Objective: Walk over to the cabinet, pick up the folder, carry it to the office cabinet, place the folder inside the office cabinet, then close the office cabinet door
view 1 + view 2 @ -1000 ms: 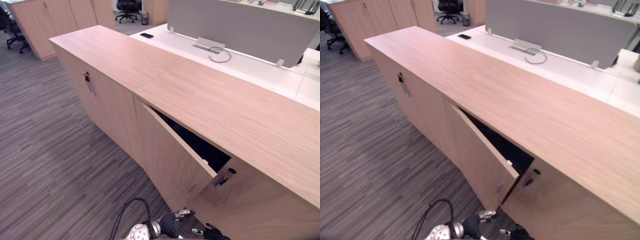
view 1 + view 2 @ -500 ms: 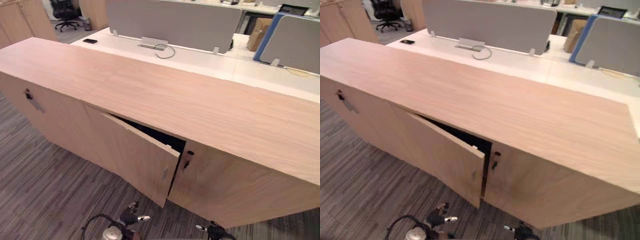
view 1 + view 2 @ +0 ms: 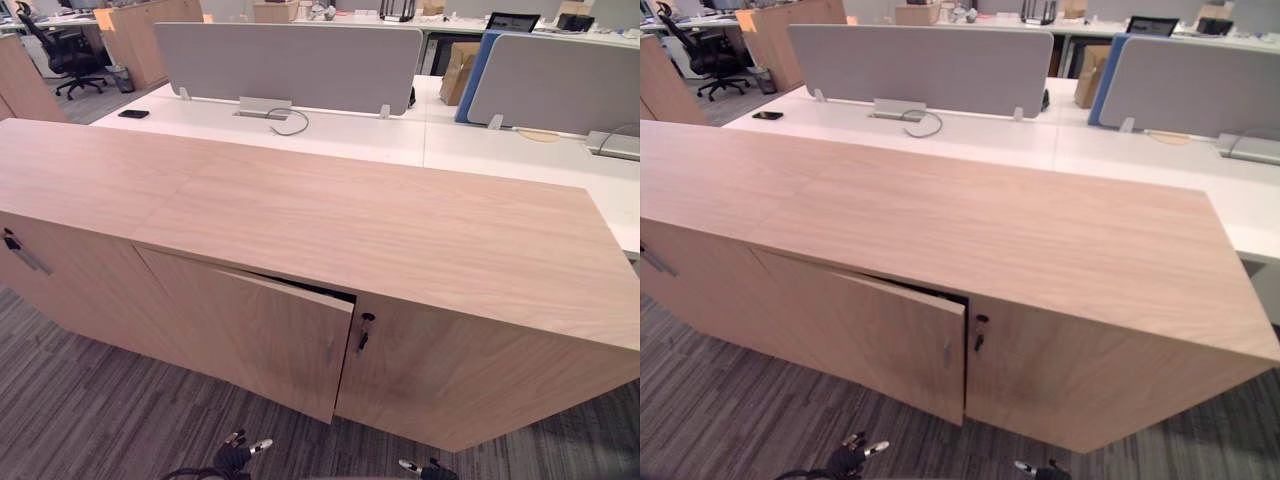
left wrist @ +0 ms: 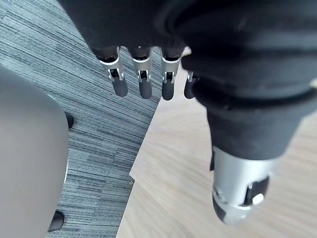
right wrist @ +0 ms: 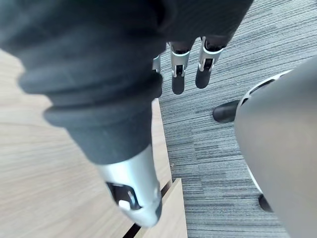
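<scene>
Cabinet door slightly ajar; left hand and right hand low, fingers straight and empty; only closing seems left.

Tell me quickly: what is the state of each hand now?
Left hand: open, holding nothing.
Right hand: open, holding nothing.

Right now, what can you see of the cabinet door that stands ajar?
The ajar door is a flat panel of light wood grain under the cabinet top. It looks hinged on the robot's left. Its free edge, with a small metal handle, stands out from the shut neighbouring door. A dark wedge-shaped gap shows along its top. Nothing touches it.
</scene>
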`<state>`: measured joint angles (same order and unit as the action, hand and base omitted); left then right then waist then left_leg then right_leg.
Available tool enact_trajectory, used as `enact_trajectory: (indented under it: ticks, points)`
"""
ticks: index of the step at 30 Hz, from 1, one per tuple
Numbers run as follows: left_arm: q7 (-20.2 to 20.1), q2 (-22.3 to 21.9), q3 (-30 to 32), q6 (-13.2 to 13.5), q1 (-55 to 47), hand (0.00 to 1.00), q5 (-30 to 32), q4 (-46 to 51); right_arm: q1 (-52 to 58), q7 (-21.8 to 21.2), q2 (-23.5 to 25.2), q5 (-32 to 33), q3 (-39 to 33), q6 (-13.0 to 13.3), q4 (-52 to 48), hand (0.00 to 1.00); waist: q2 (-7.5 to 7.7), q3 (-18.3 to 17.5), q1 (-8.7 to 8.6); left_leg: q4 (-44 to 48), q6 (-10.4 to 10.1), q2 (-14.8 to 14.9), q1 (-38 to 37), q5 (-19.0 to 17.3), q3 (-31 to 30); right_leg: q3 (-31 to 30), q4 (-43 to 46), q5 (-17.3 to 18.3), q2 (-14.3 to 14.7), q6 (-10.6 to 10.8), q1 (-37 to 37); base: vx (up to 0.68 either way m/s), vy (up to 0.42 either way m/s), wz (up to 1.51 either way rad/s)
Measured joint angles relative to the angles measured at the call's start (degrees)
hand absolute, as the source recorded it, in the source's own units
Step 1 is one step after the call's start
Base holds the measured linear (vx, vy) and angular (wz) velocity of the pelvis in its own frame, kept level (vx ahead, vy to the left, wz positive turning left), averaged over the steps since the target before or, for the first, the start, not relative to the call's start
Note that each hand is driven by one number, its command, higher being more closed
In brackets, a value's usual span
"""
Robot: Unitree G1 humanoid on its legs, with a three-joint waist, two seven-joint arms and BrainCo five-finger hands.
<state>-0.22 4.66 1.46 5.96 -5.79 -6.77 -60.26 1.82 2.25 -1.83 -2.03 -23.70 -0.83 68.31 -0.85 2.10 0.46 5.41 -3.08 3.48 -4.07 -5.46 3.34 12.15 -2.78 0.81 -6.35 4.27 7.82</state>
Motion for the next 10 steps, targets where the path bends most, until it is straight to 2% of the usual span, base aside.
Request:
enact_trajectory:
  ticks: [3,10]
  points:
    - [0.23,-0.39,1.22,0.01,-0.02,0.00,0.98,0.01,0.08,0.08,0.22,0.38,-1.37,-0.05,0.05,0.00,0.04,-0.03,0.10,-1.14,0.06,-0.18,-0.53,0.59,-0.26,0.26,-0.11,-0.04,-0.12,0.06,0.15,-0.01,0.018,0.06]
    - [4.31,-1.09,0.93,1.34,0.00,0.00,7.17,0.40,0.17,2.14,0.38,0.88,-2.13,-0.07,0.05,0.00,0.15,-0.10,0.08,-2.11,0.02,-0.22,-1.60,0.62,0.00,0.20,-0.94,-0.12,-0.06,0.16,1.00,0.00,0.003,0.00]
